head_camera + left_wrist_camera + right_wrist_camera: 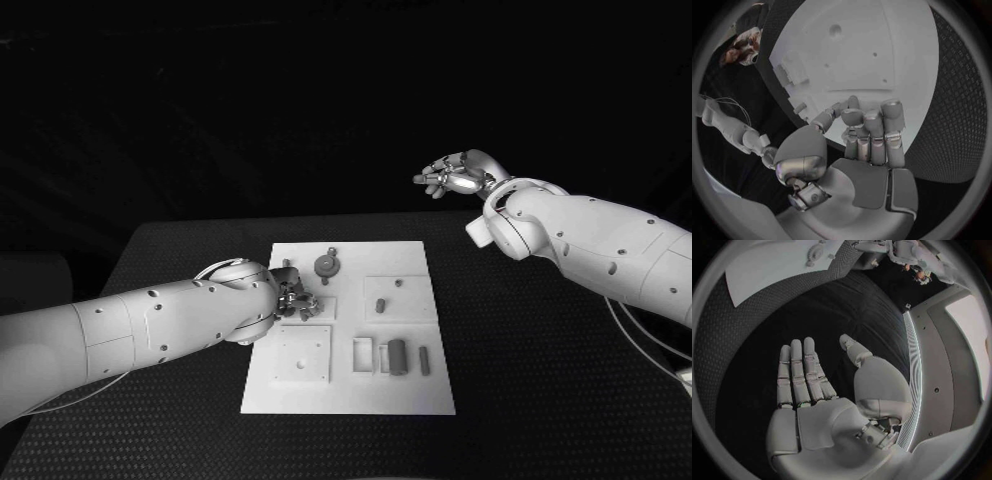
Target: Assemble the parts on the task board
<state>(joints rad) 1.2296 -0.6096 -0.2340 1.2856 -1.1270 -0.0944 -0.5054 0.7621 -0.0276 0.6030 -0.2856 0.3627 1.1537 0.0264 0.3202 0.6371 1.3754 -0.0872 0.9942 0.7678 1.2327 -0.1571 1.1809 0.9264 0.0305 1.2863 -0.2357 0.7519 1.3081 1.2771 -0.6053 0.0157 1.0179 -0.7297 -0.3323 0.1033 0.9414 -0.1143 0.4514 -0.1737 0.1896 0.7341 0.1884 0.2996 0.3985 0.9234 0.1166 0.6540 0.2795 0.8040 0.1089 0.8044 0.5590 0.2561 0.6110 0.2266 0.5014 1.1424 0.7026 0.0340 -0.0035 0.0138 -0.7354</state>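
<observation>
The left robot hand (293, 298), fingers curled and probably holding a part, is hovering over the flat white rectangular task board (410, 390) on the black tabletop (534, 380). The right robot hand (459, 174), fingers spread and empty, is hanging well beyond the board's far right corner.

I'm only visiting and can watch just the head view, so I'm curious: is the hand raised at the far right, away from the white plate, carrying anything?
Observer: No. The right wrist view shows the right hand with a bare palm and its fingers straight and apart, above the black table.
Operator: And the other hand, at the plate's edge?
Observer: In the left wrist view, the left hand has its fingers curled in together just over the task board. A part probably sits between the fingertips.
</observation>
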